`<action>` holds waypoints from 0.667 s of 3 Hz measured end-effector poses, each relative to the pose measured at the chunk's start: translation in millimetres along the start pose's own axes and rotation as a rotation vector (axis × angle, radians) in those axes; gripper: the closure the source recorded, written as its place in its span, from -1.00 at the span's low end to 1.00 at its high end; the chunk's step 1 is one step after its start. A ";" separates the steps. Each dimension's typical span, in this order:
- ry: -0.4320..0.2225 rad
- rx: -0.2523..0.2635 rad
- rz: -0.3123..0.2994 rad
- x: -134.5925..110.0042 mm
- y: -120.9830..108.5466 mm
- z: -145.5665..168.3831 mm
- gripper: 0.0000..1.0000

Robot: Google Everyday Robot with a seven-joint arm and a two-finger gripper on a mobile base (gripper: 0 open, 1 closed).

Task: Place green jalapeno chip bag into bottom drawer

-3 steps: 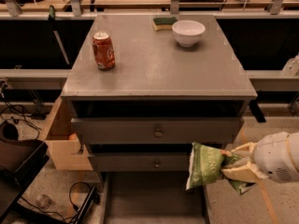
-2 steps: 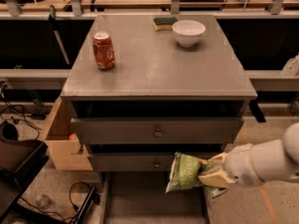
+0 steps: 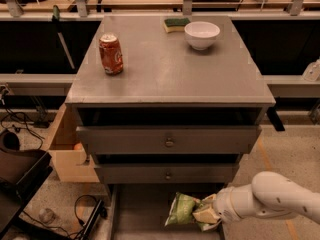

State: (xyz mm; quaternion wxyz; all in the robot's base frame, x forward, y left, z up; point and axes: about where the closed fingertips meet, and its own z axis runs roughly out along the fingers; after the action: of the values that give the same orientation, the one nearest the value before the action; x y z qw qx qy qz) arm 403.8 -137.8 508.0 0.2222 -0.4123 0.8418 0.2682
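Note:
The green jalapeno chip bag (image 3: 181, 209) is crinkled and shiny, held sideways over the open bottom drawer (image 3: 140, 209), near the drawer's right side. My gripper (image 3: 205, 215) comes in from the lower right on a white arm and is shut on the bag's right edge. The bag's lower edge hangs just above the drawer's flat grey floor; whether it touches I cannot tell. The drawer is pulled out toward the bottom of the view, below two grey drawer fronts with small round knobs (image 3: 169, 142).
On the grey cabinet top (image 3: 170, 74) stand a red soda can (image 3: 110, 53), a white bowl (image 3: 202, 34) and a green-and-yellow sponge (image 3: 176, 24). A cardboard box (image 3: 67, 154) sits at the cabinet's left. Cables and a dark bin lie on the floor at the lower left.
My gripper has carried the bag leftward and down, from beside the cabinet's right edge to over the bottom drawer.

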 end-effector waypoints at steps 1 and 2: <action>0.036 -0.003 0.028 34.2 -22.8 53.6 1.00; 0.061 -0.036 0.046 55.8 -41.6 108.2 1.00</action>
State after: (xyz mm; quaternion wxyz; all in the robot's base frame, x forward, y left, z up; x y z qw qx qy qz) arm 422.9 -122.7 381.7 0.1828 -0.4049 0.8524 0.2759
